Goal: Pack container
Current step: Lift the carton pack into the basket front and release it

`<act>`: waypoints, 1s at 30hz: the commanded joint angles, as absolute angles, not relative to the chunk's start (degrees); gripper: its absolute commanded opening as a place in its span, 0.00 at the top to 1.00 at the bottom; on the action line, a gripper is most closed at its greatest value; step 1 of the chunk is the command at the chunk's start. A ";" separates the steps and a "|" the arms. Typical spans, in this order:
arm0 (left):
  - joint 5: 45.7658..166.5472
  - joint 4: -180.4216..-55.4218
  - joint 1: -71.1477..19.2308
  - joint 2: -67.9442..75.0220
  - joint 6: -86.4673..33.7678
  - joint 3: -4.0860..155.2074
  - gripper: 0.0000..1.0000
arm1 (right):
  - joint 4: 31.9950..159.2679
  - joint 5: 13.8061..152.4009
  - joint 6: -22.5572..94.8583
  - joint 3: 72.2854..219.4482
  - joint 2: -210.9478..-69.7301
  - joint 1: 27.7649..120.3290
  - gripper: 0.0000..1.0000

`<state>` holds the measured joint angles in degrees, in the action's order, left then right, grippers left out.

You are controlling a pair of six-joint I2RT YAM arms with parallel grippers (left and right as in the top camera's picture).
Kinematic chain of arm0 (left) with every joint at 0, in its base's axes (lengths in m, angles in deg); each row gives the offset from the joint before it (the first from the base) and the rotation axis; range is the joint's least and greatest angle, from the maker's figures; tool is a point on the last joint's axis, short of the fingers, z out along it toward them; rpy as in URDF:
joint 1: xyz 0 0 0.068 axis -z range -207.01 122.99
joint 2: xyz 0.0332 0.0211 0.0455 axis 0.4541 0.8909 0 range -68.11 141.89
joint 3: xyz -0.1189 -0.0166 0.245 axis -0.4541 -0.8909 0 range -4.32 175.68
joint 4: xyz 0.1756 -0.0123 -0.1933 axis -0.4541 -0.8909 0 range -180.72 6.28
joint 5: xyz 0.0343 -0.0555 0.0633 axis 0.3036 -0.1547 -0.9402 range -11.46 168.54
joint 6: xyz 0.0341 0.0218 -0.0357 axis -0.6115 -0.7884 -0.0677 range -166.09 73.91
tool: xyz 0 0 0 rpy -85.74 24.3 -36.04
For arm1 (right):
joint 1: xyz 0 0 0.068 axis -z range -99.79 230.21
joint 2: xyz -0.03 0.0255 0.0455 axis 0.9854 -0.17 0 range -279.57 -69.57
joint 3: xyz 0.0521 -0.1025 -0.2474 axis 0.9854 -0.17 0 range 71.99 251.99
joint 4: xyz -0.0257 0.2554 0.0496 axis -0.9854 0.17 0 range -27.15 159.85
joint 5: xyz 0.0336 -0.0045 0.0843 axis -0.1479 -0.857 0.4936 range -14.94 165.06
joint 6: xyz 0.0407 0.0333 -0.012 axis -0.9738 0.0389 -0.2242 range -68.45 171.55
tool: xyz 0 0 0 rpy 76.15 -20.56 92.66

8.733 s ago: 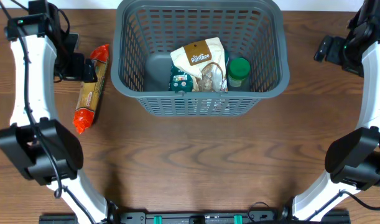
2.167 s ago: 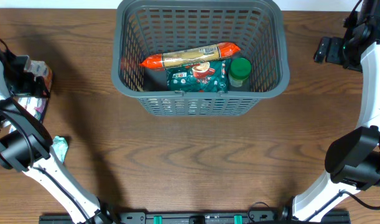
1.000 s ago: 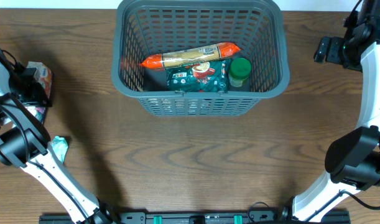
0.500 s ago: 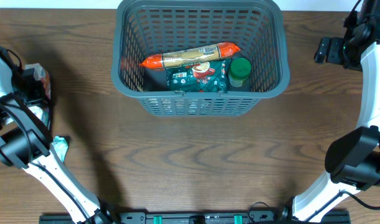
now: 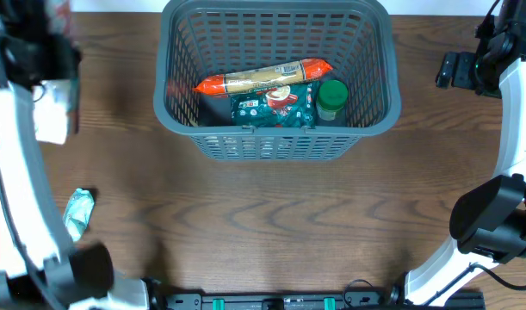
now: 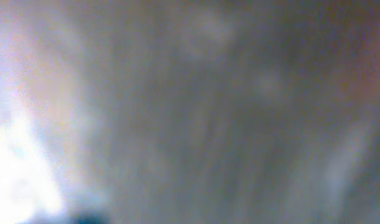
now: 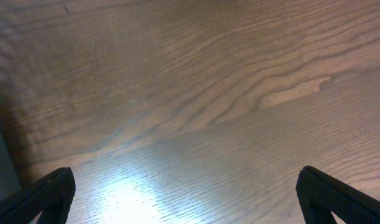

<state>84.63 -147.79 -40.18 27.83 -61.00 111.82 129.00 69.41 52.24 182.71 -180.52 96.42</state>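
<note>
Noting container (image 5: pixel 275 145) between both sets of fingers, well apart from each. On right gripper (image 7: pixel 188 194) they spread wide, empty; left gripper (image 5: pixel 40 53) blurred, we cannot tell. We judge it stiff, light; take the thick rim.

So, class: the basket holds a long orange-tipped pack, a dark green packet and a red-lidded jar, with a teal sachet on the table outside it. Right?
Not quite: the overhead view shows the jar in the container has a green lid, not red. The long orange-tipped pack, the dark green packet and the teal sachet on the table outside it are as stated.
</note>
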 commanded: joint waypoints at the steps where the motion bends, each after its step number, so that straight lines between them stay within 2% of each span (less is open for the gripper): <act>1: 86.88 -147.88 -32.55 23.61 -68.11 112.61 0.94 | 129.06 68.86 52.94 182.42 -180.85 96.31 0.01; 8: 86.92 -147.48 -15.50 22.43 -88.13 112.48 0.94 | 129.54 68.86 52.94 182.42 -180.85 96.31 0.01; 14: 87.12 -141.58 -7.74 27.61 -98.86 112.37 0.93 | 130.55 69.43 52.91 182.42 -180.85 96.31 0.01; 20: 90.22 -134.33 -4.24 37.01 -101.35 112.37 0.93 | 131.51 69.48 52.94 182.42 -180.85 96.31 0.01; 28: 90.14 -135.29 -0.72 49.27 -101.33 112.15 0.92 | 132.52 69.45 52.96 182.42 -180.85 96.31 0.01; 30: 90.14 -135.64 -0.44 51.09 -101.26 112.15 0.89 | 132.78 69.45 52.96 182.42 -180.85 96.31 0.01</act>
